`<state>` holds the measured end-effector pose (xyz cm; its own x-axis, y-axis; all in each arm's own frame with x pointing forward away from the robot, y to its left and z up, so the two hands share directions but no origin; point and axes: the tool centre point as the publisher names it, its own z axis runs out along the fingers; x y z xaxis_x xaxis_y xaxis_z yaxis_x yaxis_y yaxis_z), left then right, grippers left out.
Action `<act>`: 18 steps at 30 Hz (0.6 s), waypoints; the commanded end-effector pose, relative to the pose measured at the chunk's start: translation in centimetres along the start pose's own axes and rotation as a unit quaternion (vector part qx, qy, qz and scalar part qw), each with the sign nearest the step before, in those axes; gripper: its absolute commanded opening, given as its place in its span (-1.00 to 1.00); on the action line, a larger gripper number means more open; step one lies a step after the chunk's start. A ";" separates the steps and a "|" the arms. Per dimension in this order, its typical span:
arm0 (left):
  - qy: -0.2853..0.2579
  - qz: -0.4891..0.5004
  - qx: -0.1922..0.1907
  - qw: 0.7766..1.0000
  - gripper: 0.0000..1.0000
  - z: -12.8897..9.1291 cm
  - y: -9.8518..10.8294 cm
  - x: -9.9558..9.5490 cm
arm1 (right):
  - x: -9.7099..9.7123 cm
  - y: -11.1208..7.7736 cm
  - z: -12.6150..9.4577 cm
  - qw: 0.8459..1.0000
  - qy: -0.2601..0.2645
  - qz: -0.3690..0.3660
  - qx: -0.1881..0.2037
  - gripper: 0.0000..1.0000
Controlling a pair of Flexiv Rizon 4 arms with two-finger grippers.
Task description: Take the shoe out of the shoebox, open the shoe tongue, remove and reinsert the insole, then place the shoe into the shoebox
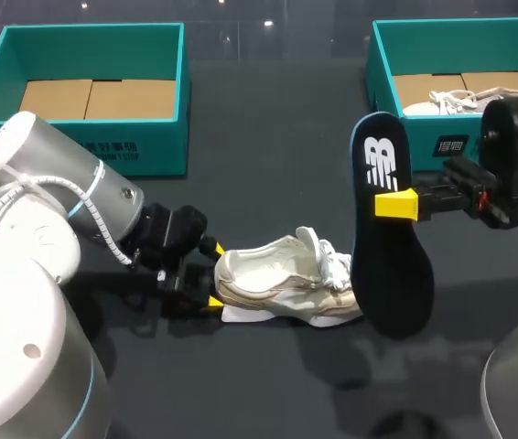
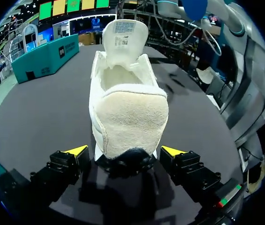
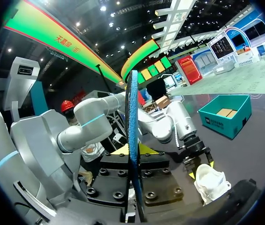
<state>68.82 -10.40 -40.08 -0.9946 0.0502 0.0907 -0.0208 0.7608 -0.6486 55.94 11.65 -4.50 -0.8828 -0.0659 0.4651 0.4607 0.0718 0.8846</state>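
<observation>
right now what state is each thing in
shoe: on its sole on the table, tongue up, insole out
insole: held upright
right gripper: shut on insole
left gripper: open, around shoe's heel
left shoebox: open, no shoe
right shoebox: open, second shoe inside

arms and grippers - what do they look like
Left arm: rounded silver-grey casing, light blue ring, white coiled cable at the wrist. Right arm: black rounded wrist housing with a small red mark. The left gripper and right gripper are black and blocky, their fingers tipped bright yellow.
</observation>
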 end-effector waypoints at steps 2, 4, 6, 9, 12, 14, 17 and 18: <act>-0.042 -0.042 -0.232 0.971 1.00 -2.6 -1.6 1.6 | 0.9 -0.5 -0.1 0.999 -0.054 0.000 -0.004 -1.00; -0.042 -0.042 -0.232 0.971 1.00 -2.6 -1.6 1.6 | 0.9 -0.5 -0.1 0.999 -0.054 0.000 -0.004 -1.00; -0.042 -0.042 -0.232 0.971 1.00 -2.6 -1.6 1.6 | 0.9 -0.5 -0.1 0.999 -0.054 0.000 -0.004 -1.00; -0.042 -0.042 -0.232 0.971 1.00 -2.6 -1.6 1.6 | 0.9 -0.5 -0.1 0.999 -0.054 0.000 -0.004 -1.00; -0.042 -0.042 -0.232 0.971 1.00 -2.6 -1.6 1.6 | 0.9 -0.5 -0.1 0.999 -0.054 0.000 -0.004 -1.00; -0.042 -0.042 -0.232 0.971 1.00 -2.6 -1.6 1.6 | 0.9 -0.5 -0.1 0.999 -0.054 0.000 -0.004 -1.00; -0.026 -0.042 -0.245 0.968 1.00 -2.9 -2.0 1.2 | 0.9 -0.5 -0.1 0.999 -0.054 0.000 -0.004 -1.00; -0.025 -0.032 -0.258 0.965 1.00 -3.0 -2.3 1.1 | 0.9 -0.5 -0.1 0.999 -0.054 0.000 -0.004 -1.00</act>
<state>67.28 -9.68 -36.83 -0.9968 -0.0506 0.0620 -0.0681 0.9438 -0.3235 55.91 11.61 -4.50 -0.8827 -0.0655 0.4654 0.4610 0.0711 0.8845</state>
